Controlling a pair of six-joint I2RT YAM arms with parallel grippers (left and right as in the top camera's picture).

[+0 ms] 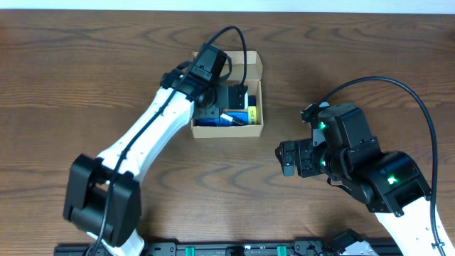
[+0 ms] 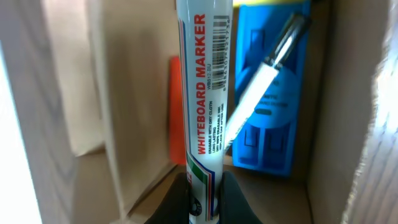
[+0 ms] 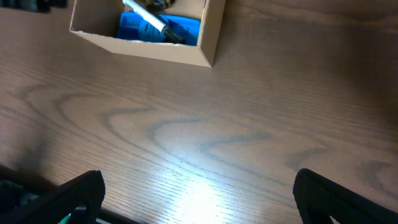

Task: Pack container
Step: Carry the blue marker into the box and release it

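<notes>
left gripper [image 2: 205, 190] is above the box [image 1: 227, 131], fingers pinching a whiteboard marker [image 2: 205, 81] by the end farther from the wrist camera. the marker runs straight up that view, white barrel with red lettering.

the box sits on the wooden table [image 1: 355, 64] toward the far side, a little left of centre, under my left arm. it's small, rectangular, plain tan-brown cardboard with no markings. the flap lid [image 1: 252, 65] is folded back along the far edge and the top is open.

inside i see a blue pack [image 2: 273, 130] lying close to one wall, and a white pen [image 2: 264, 74] with a dark cap slanted across it. there's an orange-red sliver [image 2: 176, 106] just behind the marker.

right gripper [image 3: 199, 205] hangs over bare table well to the right of the box, fingers spread wide with nothing between them.
</notes>
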